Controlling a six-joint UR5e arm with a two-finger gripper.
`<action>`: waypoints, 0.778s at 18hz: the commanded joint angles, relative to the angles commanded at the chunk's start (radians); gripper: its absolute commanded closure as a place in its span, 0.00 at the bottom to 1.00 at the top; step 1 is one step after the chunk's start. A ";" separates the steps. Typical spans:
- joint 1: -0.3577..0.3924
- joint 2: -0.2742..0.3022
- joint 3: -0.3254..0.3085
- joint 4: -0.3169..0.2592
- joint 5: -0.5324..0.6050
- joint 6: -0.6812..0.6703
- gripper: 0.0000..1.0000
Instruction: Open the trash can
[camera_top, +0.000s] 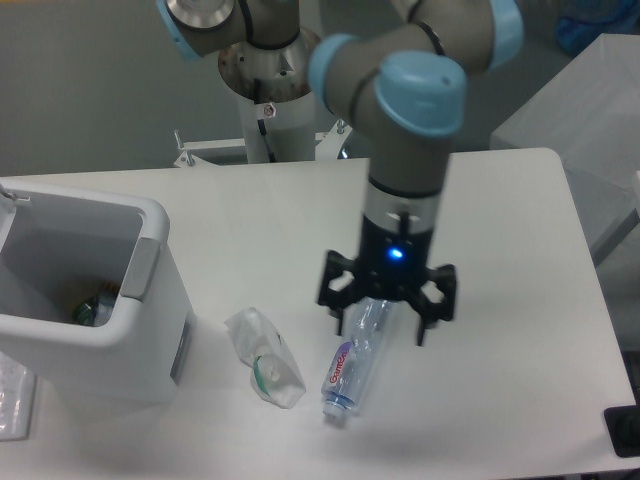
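My fingers (379, 328) were spread wide, empty, hovering over clear plastic bottle (358, 353) at tabletop (500, 250) centre. Large white boxy plastic trash can (95, 300) stood at 9 o'clock, top open, trash visible inside. Risk: descending, I could knock bottle rolling toward crumpled clear wrapper (265, 357).

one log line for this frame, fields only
task: open trash can | trash can: lid open, items inside | hand: open, over bottle, holding nothing | crumpled bag: on table beside bottle
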 joint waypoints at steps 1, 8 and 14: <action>0.003 -0.009 0.002 -0.005 0.012 0.026 0.00; 0.060 -0.068 -0.014 -0.028 0.114 0.299 0.00; 0.058 -0.063 -0.049 -0.043 0.141 0.421 0.00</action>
